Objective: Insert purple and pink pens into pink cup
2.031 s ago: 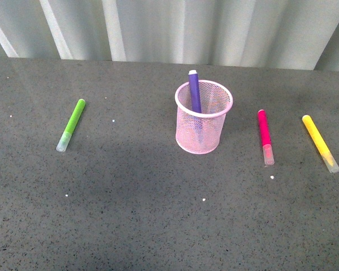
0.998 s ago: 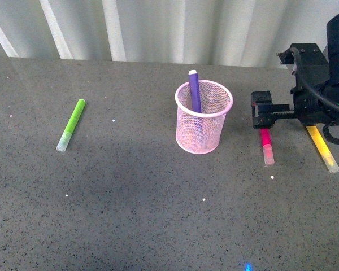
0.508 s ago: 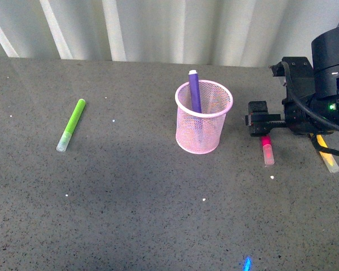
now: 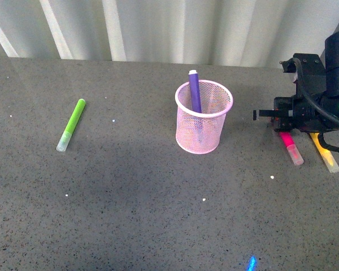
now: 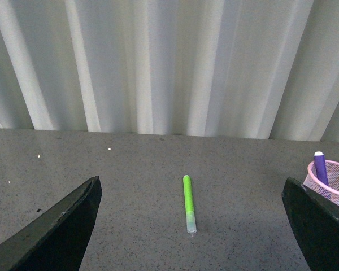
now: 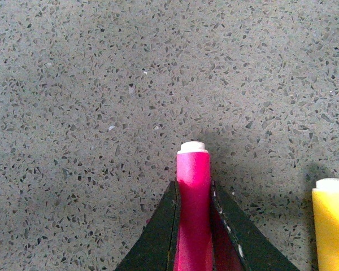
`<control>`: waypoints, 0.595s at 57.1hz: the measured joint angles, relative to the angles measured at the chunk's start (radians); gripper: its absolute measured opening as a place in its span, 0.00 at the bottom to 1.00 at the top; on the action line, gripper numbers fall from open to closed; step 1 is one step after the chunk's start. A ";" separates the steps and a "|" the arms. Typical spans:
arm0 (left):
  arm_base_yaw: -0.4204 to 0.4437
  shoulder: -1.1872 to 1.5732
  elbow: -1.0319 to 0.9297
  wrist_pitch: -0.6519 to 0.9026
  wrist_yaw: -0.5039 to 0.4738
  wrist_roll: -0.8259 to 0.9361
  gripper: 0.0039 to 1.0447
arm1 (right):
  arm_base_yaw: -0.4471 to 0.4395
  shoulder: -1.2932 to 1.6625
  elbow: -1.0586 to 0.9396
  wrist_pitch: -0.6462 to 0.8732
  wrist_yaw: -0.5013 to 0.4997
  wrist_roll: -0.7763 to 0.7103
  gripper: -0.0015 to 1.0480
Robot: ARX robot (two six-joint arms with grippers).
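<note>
Right of the wire-mesh pink cup (image 4: 214, 127), where the purple pen (image 4: 194, 90) stands leaning, the right gripper (image 6: 193, 189) pinches the smooth pink pen (image 4: 291, 148) just beside a yellow marker (image 4: 323, 149) on the speckled grey table (image 4: 130, 197), while the left gripper (image 5: 190, 186) is spread wide and a green marker (image 4: 72, 124) lies well left of the cup.

Table (image 4: 130, 214) holds pink cup (image 4: 203, 135), green marker (image 4: 72, 124), yellow marker (image 4: 326, 158).

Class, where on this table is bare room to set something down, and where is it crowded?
Bare: the whole near strip of table, and between green marker and pink cup. Crowded: far right, where the right gripper, pink pen and yellow marker cluster.
</note>
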State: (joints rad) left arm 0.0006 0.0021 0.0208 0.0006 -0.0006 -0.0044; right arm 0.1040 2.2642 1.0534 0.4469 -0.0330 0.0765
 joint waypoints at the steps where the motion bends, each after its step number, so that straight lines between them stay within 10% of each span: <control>1: 0.000 0.000 0.000 0.000 0.000 0.000 0.94 | -0.002 -0.001 -0.003 0.006 -0.001 0.002 0.10; 20: 0.000 0.000 0.000 0.000 0.000 0.000 0.94 | -0.027 -0.142 -0.094 0.208 -0.056 0.120 0.10; 34: 0.000 0.000 0.000 0.000 0.000 0.000 0.94 | 0.037 -0.403 -0.225 0.640 -0.177 0.126 0.10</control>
State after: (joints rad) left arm 0.0006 0.0021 0.0212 0.0006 -0.0006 -0.0044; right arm 0.1413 1.8614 0.8288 1.0874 -0.2100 0.2024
